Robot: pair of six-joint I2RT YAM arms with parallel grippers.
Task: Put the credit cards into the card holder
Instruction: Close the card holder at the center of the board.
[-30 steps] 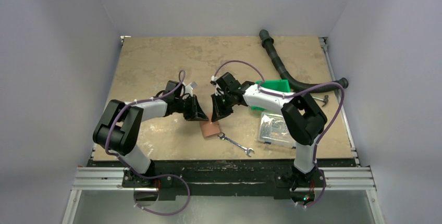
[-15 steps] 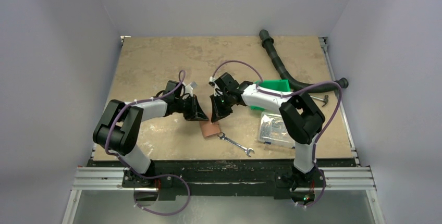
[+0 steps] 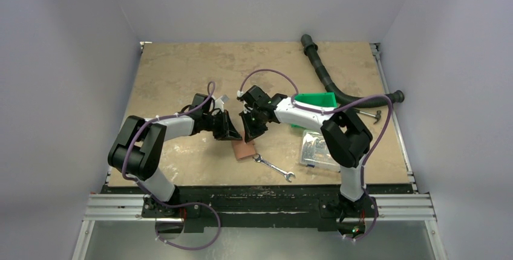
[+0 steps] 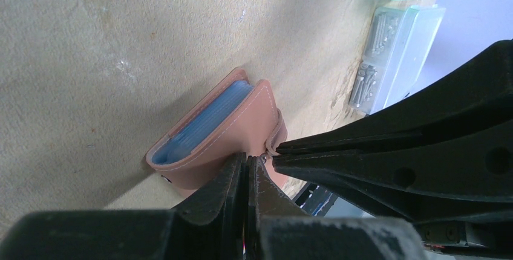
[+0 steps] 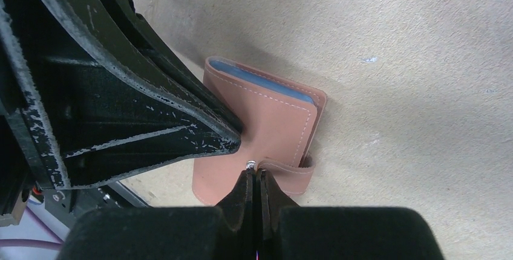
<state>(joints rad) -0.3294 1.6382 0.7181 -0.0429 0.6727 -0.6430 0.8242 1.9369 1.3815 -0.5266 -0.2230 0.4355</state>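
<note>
The wallet [image 3: 244,149] lay folded near the middle of the table [image 3: 181,72], with the blue cards [image 4: 205,121] showing edge-on inside it. In the last second my right arm had slid slightly left, its claw tips staying at the wallet's snap tab [image 5: 289,174]. I judged the cards were in and only fastening remained. The left claw [image 4: 247,160] and right claw [image 5: 254,172] were both closed, their tips meeting at the tab, both arms reaching low and inward.
</note>
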